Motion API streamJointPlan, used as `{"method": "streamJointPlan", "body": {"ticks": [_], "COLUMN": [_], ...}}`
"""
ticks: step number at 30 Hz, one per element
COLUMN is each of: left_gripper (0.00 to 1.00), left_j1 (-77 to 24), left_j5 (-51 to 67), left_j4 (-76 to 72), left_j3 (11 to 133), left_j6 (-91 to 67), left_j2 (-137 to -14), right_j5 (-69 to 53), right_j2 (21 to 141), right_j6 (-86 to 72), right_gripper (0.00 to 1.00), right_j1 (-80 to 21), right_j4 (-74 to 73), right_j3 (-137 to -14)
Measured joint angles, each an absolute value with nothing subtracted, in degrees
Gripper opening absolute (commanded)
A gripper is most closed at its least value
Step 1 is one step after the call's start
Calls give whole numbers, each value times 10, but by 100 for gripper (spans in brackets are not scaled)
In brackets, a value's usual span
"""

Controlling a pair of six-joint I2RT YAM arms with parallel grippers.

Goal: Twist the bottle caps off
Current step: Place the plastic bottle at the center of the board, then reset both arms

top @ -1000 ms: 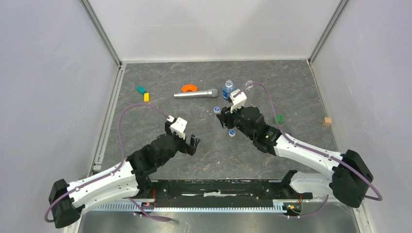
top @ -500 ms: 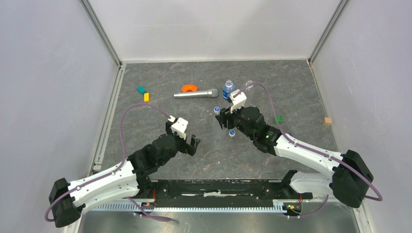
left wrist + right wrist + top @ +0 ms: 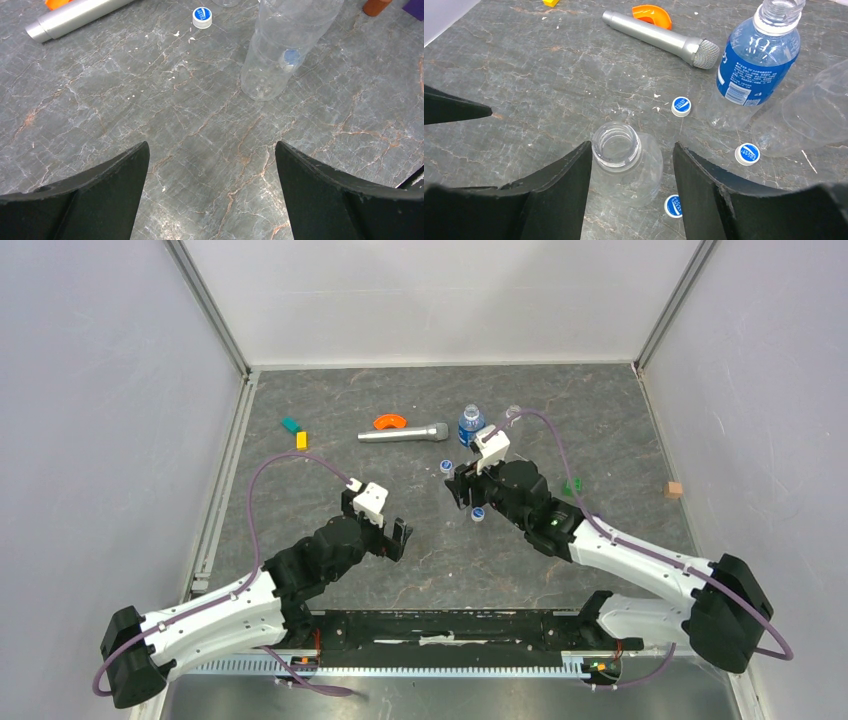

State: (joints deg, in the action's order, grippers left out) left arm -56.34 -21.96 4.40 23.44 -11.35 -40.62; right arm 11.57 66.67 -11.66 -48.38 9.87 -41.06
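Found the left fingers (image 3: 95, 200) spread wide and holding nothing, poised over the bare desk (image 3: 190, 125) near its middle.

Found the right fingers (image 3: 549, 200) parted and straddling the open neck of an upright clear bottle (image 3: 624, 172). Cannot confirm contact on either side, so no firm grip recorded. Saw this bottle also in the left wrist view, standing well ahead of the left fingers.

Counted three caps off their bottles, all lying blue top up on the desk:
- first cap (image 3: 681, 106), between the straddled bottle and the blue-label bottle (image 3: 759, 60);
- second cap (image 3: 747, 153), just beside the third bottle (image 3: 809, 120);
- third cap (image 3: 673, 205), just beside the base of the straddled bottle.

Noted the blue-label bottle upright with its neck open. Cannot tell the neck state of the third bottle, cut off by the frame edge.

Logged a silver cylinder (image 3: 659, 39) lying flat beyond the caps, an orange curved piece (image 3: 652, 15) just behind it.
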Motion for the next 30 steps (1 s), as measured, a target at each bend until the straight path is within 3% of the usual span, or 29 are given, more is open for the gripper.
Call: {"method": "streamJointPlan", "body": {"ticks": [10,13,21,25,30], "left_gripper": [100,100,100,100,100], "left_j1": [-563,-563,-554,-493,-340], "left_j5": [-220,-222,-224,-218,-171], "left_j4": [44,44,69,89,107], "left_j3": [234,234,241,257,300], "left_j6": [-113,-113,-113,-114,-141], "left_j2": [-410,-411,-402,-398,-427], "right_j5": [84,83,270,331,281], "right_j2": [623,582,387,365,396], "right_j6": [-118,-121,-94,-71,-66], "right_gripper": [67,73,90,92,93], "right_j1": [-484,-484,-476,-401,-218], "right_j4": [96,103,119,67,13], "right_j3": [-411,-397,-270,-247,-249]}}
